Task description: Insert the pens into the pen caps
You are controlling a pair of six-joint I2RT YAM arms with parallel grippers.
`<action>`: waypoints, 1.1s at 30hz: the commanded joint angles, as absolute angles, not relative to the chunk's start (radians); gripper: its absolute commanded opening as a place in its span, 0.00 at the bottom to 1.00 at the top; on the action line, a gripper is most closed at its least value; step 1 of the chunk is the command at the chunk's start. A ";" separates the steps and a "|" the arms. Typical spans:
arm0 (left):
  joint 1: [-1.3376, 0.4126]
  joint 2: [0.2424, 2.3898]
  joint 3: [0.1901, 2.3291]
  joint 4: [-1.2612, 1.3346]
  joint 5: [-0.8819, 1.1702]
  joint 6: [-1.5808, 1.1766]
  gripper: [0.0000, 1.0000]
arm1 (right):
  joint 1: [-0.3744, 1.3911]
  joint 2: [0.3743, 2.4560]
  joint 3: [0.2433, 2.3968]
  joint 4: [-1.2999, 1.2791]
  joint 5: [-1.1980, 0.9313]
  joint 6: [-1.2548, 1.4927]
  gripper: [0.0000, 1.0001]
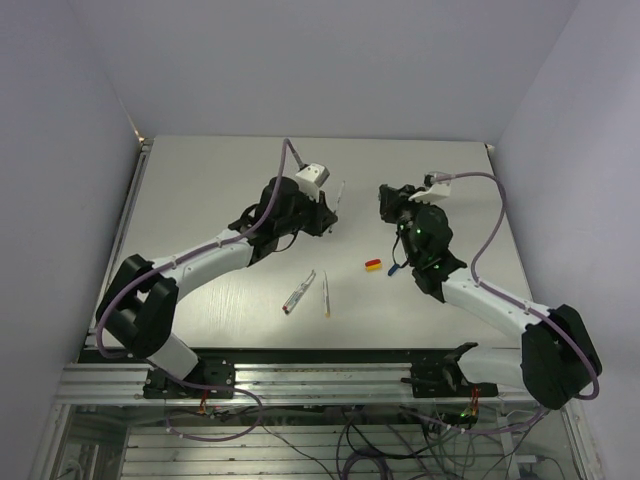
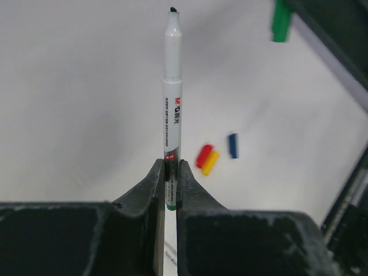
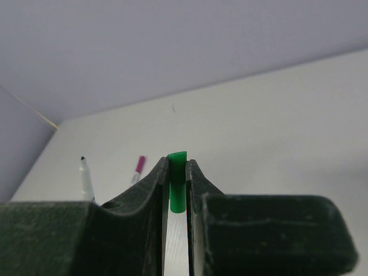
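Observation:
My left gripper point(image 1: 328, 207) point(image 2: 171, 168) is shut on the lower barrel of a white pen point(image 2: 172, 86) point(image 1: 338, 194). The pen has a green end and points its dark tip away from me. My right gripper point(image 1: 388, 203) point(image 3: 177, 165) is shut on a green cap point(image 3: 177, 185), which also shows in the left wrist view point(image 2: 280, 20), a short way beyond the pen tip. The red cap point(image 2: 203, 155), yellow cap point(image 2: 211, 163) and blue cap point(image 2: 233, 145) lie together on the table point(image 1: 373, 264). Three uncapped pens point(image 1: 299, 292) point(image 1: 325, 294) lie near the front.
The purple cable of my left arm shows beyond my right gripper. The held pen's tip point(image 3: 85, 175) shows at the left of the right wrist view. The white table point(image 1: 200, 190) meets grey walls at the back and sides.

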State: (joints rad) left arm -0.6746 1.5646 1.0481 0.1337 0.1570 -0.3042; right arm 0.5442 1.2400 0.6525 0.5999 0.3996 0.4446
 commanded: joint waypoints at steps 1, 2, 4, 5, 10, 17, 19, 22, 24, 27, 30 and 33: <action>-0.670 1.513 0.985 0.405 0.391 -0.358 0.07 | 0.537 1.186 0.608 0.804 0.343 0.371 0.00; -0.670 1.512 0.976 0.429 0.431 -0.381 0.07 | 0.536 1.178 0.600 0.828 0.331 0.365 0.00; -0.670 1.515 0.964 0.477 0.483 -0.422 0.07 | 0.535 1.167 0.589 0.868 0.307 0.365 0.00; -0.670 1.516 0.959 0.497 0.504 -0.441 0.07 | 0.535 1.164 0.584 0.886 0.299 0.365 0.00; -0.680 1.522 0.969 0.501 0.537 -0.464 0.07 | 0.535 1.146 0.566 0.949 0.258 0.377 0.00; -0.714 1.519 1.007 0.411 0.513 -0.398 0.07 | 0.535 1.123 0.574 0.967 0.226 0.389 0.00; -0.719 1.516 1.006 0.411 0.512 -0.395 0.07 | 0.535 1.118 0.574 0.977 0.202 0.397 0.00; -0.721 1.510 1.000 0.420 0.507 -0.393 0.07 | 0.535 1.115 0.571 0.990 0.171 0.407 0.00; -0.724 1.508 1.004 0.417 0.506 -0.393 0.07 | 0.535 1.116 0.569 0.996 0.153 0.416 0.00; -0.728 1.509 1.002 0.428 0.508 -0.403 0.07 | 0.536 1.117 0.562 1.008 0.116 0.426 0.00; -0.729 1.512 1.001 0.440 0.516 -0.412 0.07 | 0.537 1.119 0.556 1.015 0.103 0.434 0.00; -0.732 1.513 1.000 0.444 0.524 -0.413 0.07 | 0.537 1.126 0.550 1.025 0.089 0.438 0.00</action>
State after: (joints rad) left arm -0.7231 1.5295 0.9691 0.4107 0.4866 -0.4156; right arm 0.5377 1.1301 0.5678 0.9810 0.1284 0.4271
